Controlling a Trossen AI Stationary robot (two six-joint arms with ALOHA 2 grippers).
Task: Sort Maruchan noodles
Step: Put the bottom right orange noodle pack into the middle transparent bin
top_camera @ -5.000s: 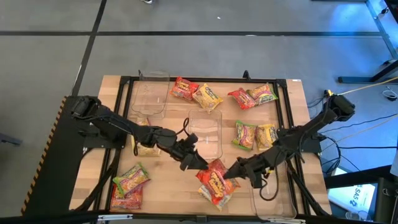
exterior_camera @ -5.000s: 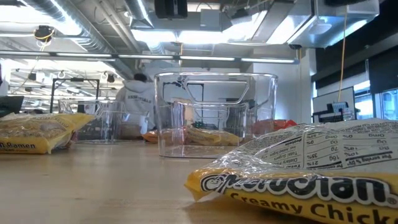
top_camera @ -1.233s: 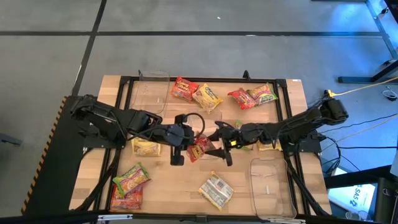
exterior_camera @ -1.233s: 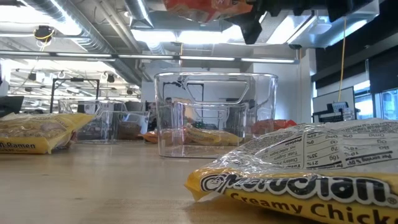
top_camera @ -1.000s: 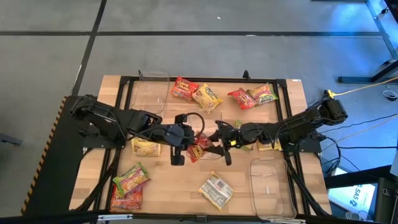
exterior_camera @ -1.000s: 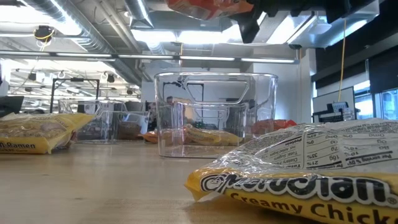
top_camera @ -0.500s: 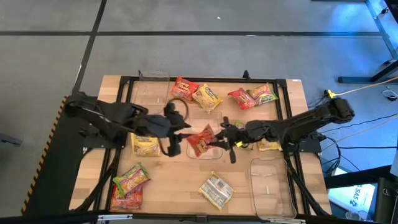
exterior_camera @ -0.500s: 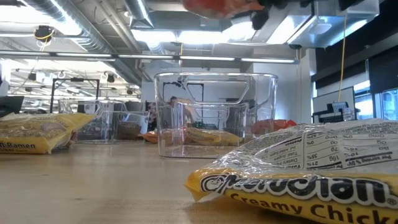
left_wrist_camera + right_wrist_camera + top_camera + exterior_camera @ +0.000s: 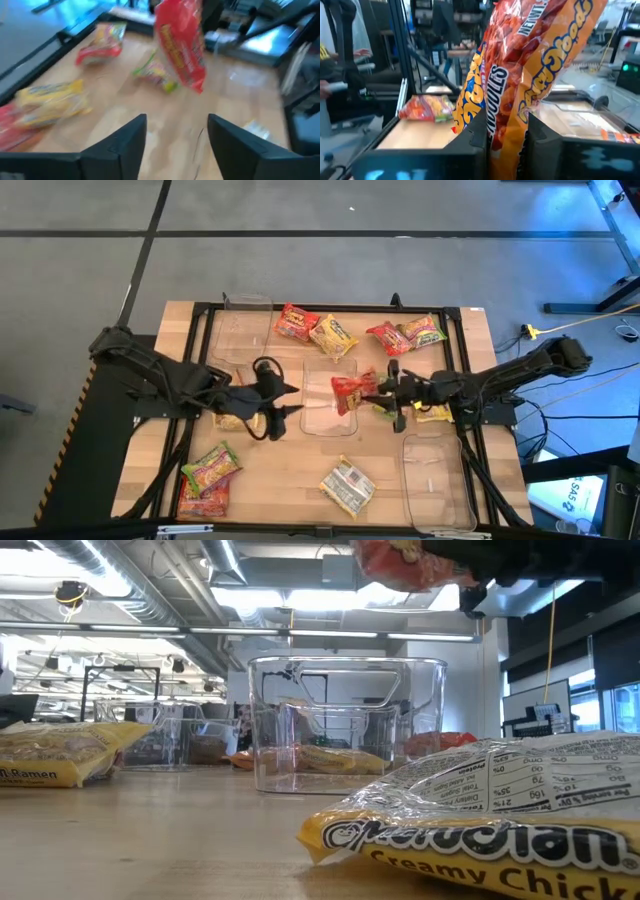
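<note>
1. Handed over: five seconds back both grippers were up at the red packet (image 9: 354, 393) above the table's 6 o'clock edge; now it hangs in the air over the 3 o'clock side of the clear tray (image 9: 317, 418) at table centre.
2. Right gripper (image 9: 376, 391) has the red packet clamped between its fingers, seen edge-on in the right wrist view (image 9: 520, 75).
3. Left gripper (image 9: 284, 399) sits off at 9 o'clock of that tray, jaws spread wide with nothing between them, the packet well clear of its fingers (image 9: 120, 145).
4. Yellow packet (image 9: 346, 485) lies label-down at 6 o'clock of the tray.
5. Other packets lie scattered: a pair at 12 o'clock (image 9: 315, 329), another pair at 1 o'clock (image 9: 405, 335), two more at the 7 o'clock corner (image 9: 207, 478).
</note>
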